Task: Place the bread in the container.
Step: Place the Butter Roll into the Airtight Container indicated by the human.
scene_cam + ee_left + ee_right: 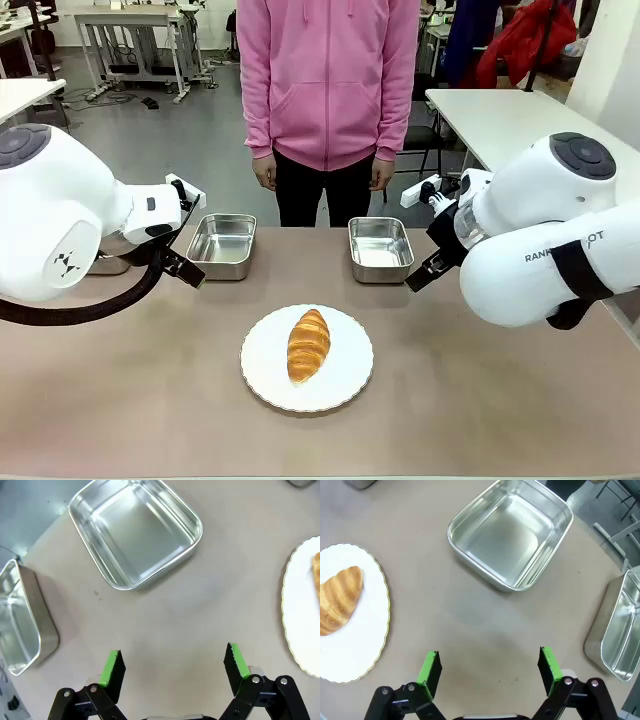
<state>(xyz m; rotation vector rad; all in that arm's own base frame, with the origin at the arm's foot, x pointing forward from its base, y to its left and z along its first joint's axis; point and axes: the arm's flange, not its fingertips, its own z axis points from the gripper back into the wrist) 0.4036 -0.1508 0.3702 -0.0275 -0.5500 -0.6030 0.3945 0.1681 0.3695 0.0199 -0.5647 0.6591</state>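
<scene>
Your left claw (pixel 173 662) stands wide open with nothing between its green pads (pixel 111 667), hovering over bare table (pixel 165 610). Just ahead of its fingers lies the left container (pixel 135 530), a shallow steel pan, empty. A 2nd pan of the same kind, the outer left container (pixel 20 620), sits at the picture's left edge, also empty and apart from the 1st. At the right edge you see the scalloped rim of the white plate (pixel 300 605).

Your right claw (pixel 489 669) is just as wide open and holds nothing, hanging over bare table as well. Ahead of it is the right container (pixel 512 535), empty. Another matching pan, the outer right container (pixel 620 625), lies at the right edge near the table's rim. To the left, the plate shows with one tapered end of the bread (pixel 337 605) resting on it.

From the front, both arms are drawn back to their own sides, each claw near its own container and well apart from the plate. The bread lies in the middle of the plate, at the centre of the table on your side, its length running toward the far edge. It is not in any container. The 2 middle containers sit side by side beyond the plate, apart from each other.

A person (pixel 328 80) in a pink hooded top stands at the far side, both hands hanging down, touching nothing.
</scene>
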